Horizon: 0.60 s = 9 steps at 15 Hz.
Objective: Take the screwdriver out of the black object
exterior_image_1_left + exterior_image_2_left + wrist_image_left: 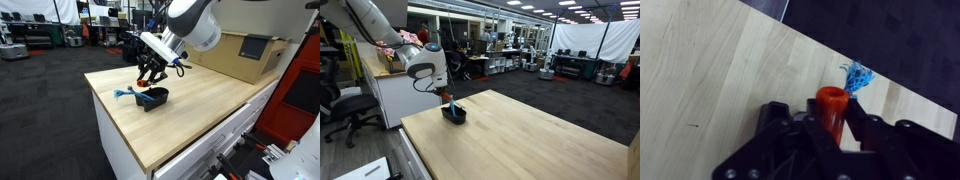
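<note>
Orange-handled, one screwdriver [831, 110] is held clamped in the gripper [149, 80], just above one black bowl [154, 100] on the wooden counter [205, 110]; one blue-handled item [122, 95] is seen partly in the bowl.

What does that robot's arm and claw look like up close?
The arm is glossy white, built of thick rounded segments with darker bands at the joints. What looks like a dark cable loops near its wrist. The gripper is matte black, with angular linked fingers. No markings are readable.
</note>
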Each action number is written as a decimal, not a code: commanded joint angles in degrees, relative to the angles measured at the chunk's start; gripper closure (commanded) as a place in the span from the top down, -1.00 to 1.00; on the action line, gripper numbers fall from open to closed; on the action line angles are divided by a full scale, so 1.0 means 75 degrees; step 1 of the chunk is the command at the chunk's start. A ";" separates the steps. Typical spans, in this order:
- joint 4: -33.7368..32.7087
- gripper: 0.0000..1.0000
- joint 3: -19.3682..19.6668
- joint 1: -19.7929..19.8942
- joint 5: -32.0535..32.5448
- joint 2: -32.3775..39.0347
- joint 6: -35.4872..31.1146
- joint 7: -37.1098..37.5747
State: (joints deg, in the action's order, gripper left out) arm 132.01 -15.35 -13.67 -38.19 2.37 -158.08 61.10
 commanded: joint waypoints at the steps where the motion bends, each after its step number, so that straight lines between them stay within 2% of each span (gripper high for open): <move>1: 0.0515 -0.83 0.0171 0.0035 0.0570 -0.0658 -0.0720 0.0242; 6: 0.1524 -0.83 0.0616 0.0632 0.2278 -0.1276 -0.1563 0.1349; 9: 0.2023 -0.83 0.0871 0.1282 0.3245 -0.1375 -0.1664 0.2089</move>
State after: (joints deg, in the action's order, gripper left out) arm 142.52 -9.67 -8.18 -19.49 -5.92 -168.77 72.12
